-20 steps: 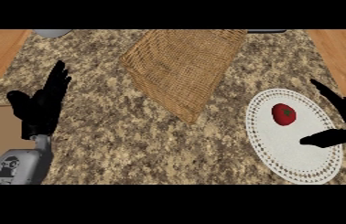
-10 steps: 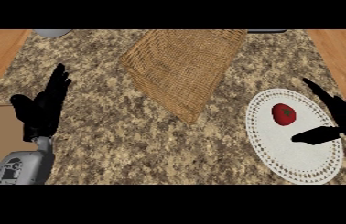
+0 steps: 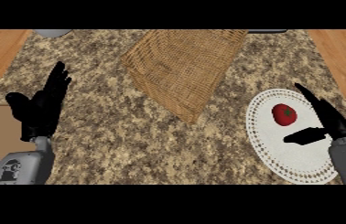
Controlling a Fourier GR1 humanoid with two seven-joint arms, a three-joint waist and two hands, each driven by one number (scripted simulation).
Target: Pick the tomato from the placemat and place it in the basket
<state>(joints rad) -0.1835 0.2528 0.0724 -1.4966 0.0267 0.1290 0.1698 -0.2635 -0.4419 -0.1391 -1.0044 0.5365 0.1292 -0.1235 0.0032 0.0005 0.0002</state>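
Near edge, 8 o'clock: left hand [image 3: 42, 108] over the speckled granite surface [image 3: 121, 141], fingers straight and up, holding nothing, resting. Leave it parked.

4 o'clock: right hand [image 3: 326, 122] wide open, fingers pointing toward 11, thumb stuck out toward 9. It sits over the right rim of the white round lace-edged placemat [image 3: 277, 159]. Nothing in it.

Small red round tomato [image 3: 284, 114] with a green stem spot sits on the placemat's upper half, just beside the right hand, in the gap between fingers and thumb. Can't tell whether the fingers touch it; looks apart.

Step in hand, my read: closing in for the grasp.
- Shift the hand toward 9 so the tomato is centred between thumb and fingers before curling.
- Come down over it; a side nudge will likely roll it across the mat.
- Wrap around the widest part, thumb opposite the fingers; round smooth skin tends to squirt out of a fingertip pinch.
- Lift straight up before travelling.

Far, 12 o'clock: brown woven wicker basket [image 3: 181, 65], well apart from the tomato. Carry runs toward 10–11; release low over the weave.
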